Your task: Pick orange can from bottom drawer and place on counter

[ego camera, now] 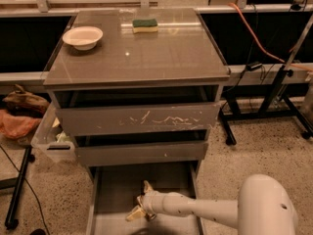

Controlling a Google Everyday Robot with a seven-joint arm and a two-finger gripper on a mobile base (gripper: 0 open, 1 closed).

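A white bowl and a green-and-yellow sponge sit apart on the counter. A clear bin stands left; an orange cable runs right.

The white arm is seen reaching in from the lower right, stretched almost level toward the left. A large rounded white housing is shown at its near end, by the lower right corner. The arm is narrowed toward the wrist, where the gripper is carried. The gripper is held low inside the open bottom drawer, over the middle of its floor. Two yellowish fingers are shown spread apart, one pointed toward the back of the drawer and the other angled toward its front
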